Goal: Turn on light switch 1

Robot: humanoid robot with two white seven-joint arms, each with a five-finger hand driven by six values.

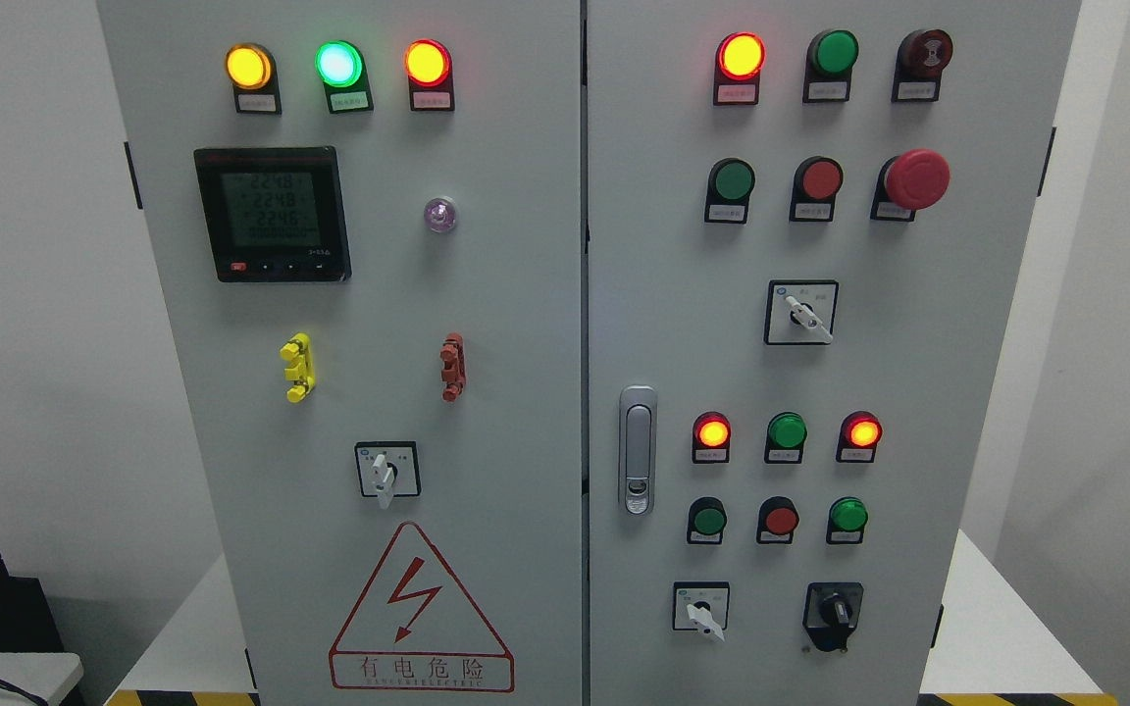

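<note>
Neither hand shows up anywhere in this shot, left or right, so no telling what their fingers are doing. It's all electrical cabinet (526,324), two grey doors side by side. Nothing's readably marked "switch 1", so I honestly can't tell which one it is; candidates are the rotary selector (385,473) on the left door at about 6 o'clock from the digital meter (271,214), plus the right door's selector (801,313) mid-panel, the white-handled selector (701,608) and black knob (832,614) down low. Yellow, green and red lamps glow along the top left, the emergency stop (914,180) sits at 2 o'clock, and a door latch (637,449) sits near the seam.
</note>
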